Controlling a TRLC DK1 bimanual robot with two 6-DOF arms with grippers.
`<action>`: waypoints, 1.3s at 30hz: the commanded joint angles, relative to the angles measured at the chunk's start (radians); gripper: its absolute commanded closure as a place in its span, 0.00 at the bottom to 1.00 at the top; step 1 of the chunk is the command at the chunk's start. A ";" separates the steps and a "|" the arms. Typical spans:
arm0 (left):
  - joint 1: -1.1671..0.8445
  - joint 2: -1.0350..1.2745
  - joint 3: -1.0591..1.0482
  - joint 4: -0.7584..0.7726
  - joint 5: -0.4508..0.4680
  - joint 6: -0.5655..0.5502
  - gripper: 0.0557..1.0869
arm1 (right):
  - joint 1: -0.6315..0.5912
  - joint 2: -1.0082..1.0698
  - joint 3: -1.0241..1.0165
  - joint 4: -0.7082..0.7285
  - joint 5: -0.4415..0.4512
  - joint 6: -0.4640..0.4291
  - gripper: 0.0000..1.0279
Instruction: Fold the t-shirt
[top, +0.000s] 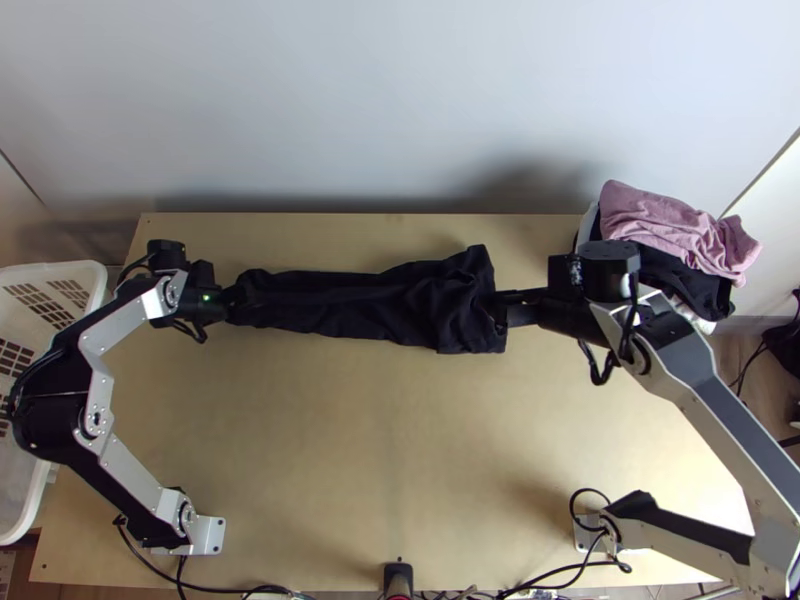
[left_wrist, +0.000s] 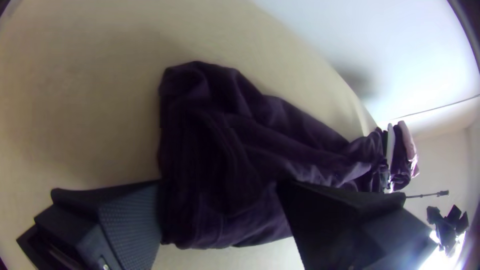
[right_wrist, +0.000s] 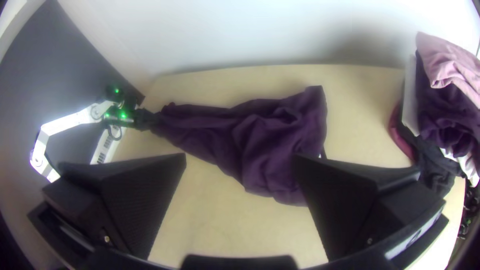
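The dark t-shirt (top: 400, 300) lies bunched in a long strip across the upper part of the table, narrow at its left end and wider at its right. At the narrow end is my left gripper (top: 232, 300); in the left wrist view, the left gripper (left_wrist: 220, 185) is open, with dark cloth (left_wrist: 220, 140) showing between and beyond its fingers. My right gripper (top: 505, 303) is at the wide end. From its wrist the right gripper (right_wrist: 240, 156) is open, fingers wide apart, and the shirt (right_wrist: 270, 145) shows past them.
A pile of clothes (top: 675, 235), pink on top of black, sits at the table's upper right corner. A white laundry basket (top: 85, 275) stands off the left edge. Bare wood (top: 380, 430) lies between the shirt and the near edge, where cables run.
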 joint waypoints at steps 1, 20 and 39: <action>-0.029 0.037 0.036 0.096 0.053 -0.131 0.34 | 0.006 -0.043 0.014 -0.060 -0.006 0.002 0.04; 0.449 -0.310 -0.201 -0.321 0.180 0.265 0.96 | 0.012 -0.040 0.013 -0.014 -0.006 -0.007 0.04; -0.043 -0.557 -0.092 -0.263 0.071 0.016 0.96 | 0.011 -0.075 -0.053 0.006 -0.006 -0.006 0.04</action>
